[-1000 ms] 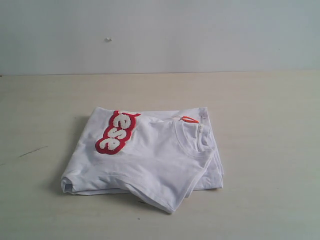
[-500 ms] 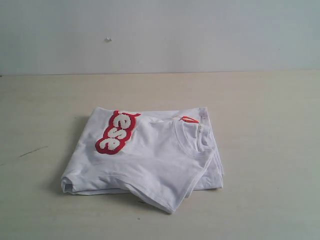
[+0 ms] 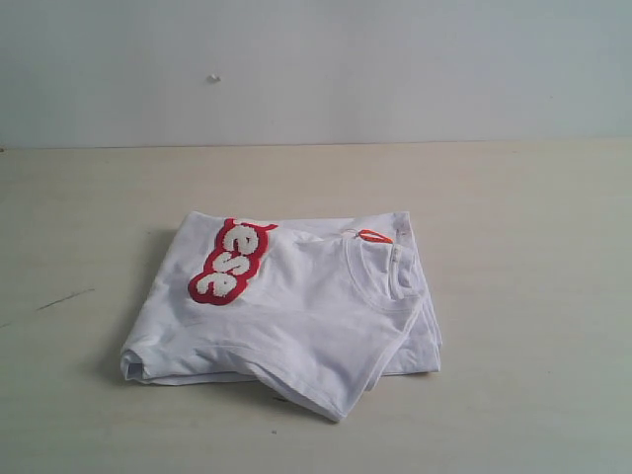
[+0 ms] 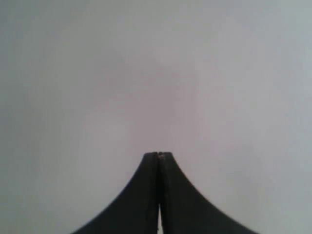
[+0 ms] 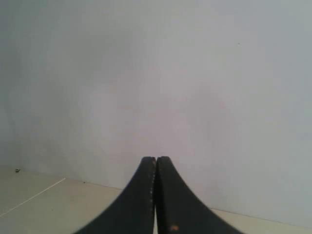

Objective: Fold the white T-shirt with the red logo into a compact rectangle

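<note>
The left gripper is clenched with its jaws pressed tip to tip on nothing, and the right gripper is the same, closed and empty. Each wrist view looks past its tips at the pale wall, and the right one also catches a strip of tabletop below. Neither arm shows in the exterior view, so both sit well clear of the cloth. That reads as a parked pose: the folding looks essentially finished, and the arms are likely pulled back so as not to drag the layers. The T-shirt lies near the middle of the tabletop as a stacked, roughly rectangular bundle with nothing touching it. Its long axis runs across the exterior view from left to right, turned slightly, the right end sitting a little farther back. The logo faces up on the left part of the top layer, only partly showing, its letters running from the far edge toward the near one. The collar lies on the right, facing up, with the tag just behind it. One loose corner pokes out past the near edge, so the rectangle is not quite clean there.
</note>
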